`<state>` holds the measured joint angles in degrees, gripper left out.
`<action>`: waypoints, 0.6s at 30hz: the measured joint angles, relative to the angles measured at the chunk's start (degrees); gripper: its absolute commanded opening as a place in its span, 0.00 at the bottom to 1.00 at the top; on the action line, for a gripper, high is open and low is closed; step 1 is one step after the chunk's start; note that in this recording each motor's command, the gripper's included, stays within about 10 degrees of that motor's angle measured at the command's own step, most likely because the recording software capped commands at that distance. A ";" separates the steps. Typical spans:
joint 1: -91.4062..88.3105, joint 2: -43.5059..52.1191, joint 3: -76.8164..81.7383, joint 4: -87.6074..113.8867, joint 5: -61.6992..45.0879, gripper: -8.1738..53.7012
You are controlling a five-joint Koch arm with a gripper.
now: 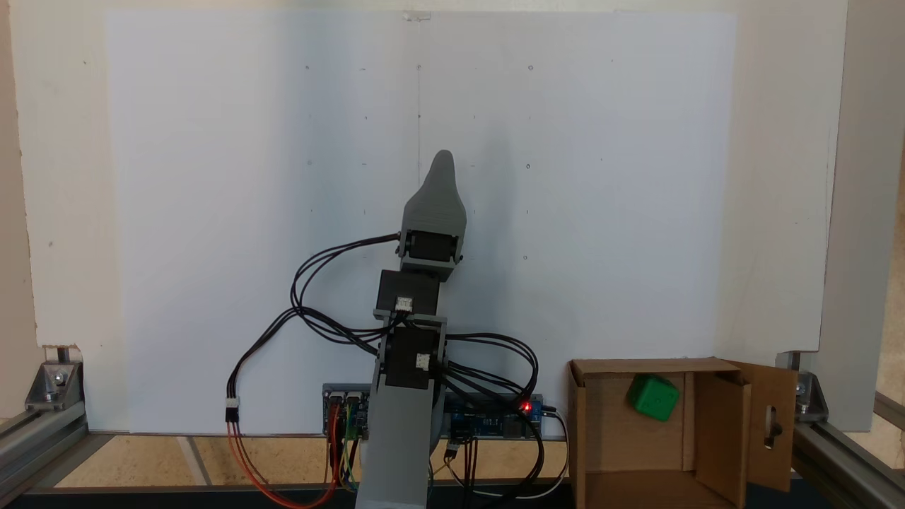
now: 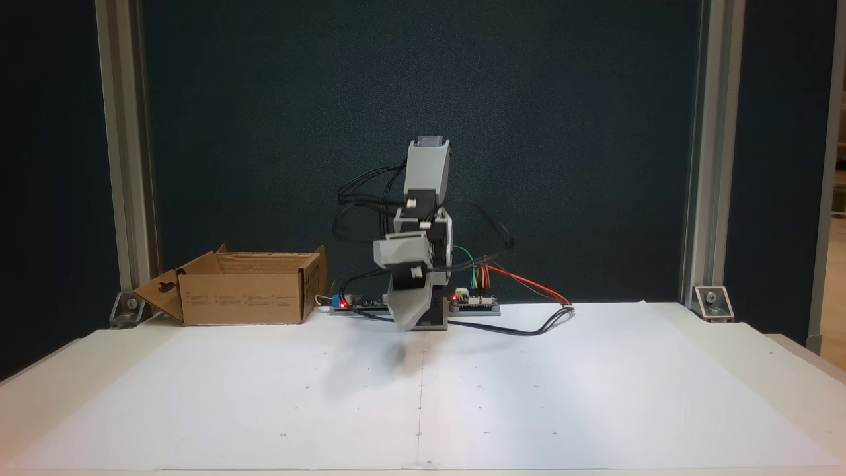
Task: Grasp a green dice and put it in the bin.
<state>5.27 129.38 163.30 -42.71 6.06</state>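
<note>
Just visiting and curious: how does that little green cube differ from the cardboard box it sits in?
The green dice is bright green and looks like plastic; the bin is dull brown corrugated cardboard. The green dice is a small closed cube with rounded corners; the bin is far larger, open-topped, with flaps folded out. The green dice lies inside; the bin holds it. Both are boxy.

You are looking at the green dice lying inside the bin; the gripper is pointing away over the white sheet.
</note>
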 measured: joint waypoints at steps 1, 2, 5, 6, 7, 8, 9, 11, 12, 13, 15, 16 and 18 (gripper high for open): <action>0.00 0.00 2.02 -2.37 0.00 0.84; 0.00 0.00 3.25 -4.57 0.00 0.84; 0.00 0.00 4.48 -11.43 0.00 0.84; -0.09 0.00 5.36 -13.97 0.00 0.84; -0.09 0.00 6.15 -16.00 0.00 0.84; -0.09 0.00 6.77 -18.11 0.00 0.84; -0.09 0.00 7.21 -20.39 0.00 0.84; -0.09 0.00 7.29 -24.96 0.00 0.84; -0.09 0.00 7.47 -27.25 0.00 0.84; -0.09 0.00 8.44 -29.71 0.00 0.84; 0.00 0.00 10.20 -34.10 0.00 0.84; 0.18 0.00 10.46 -36.30 0.09 0.85; -0.53 0.00 12.22 -40.78 0.00 0.85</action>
<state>4.75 129.38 175.52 -83.50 6.06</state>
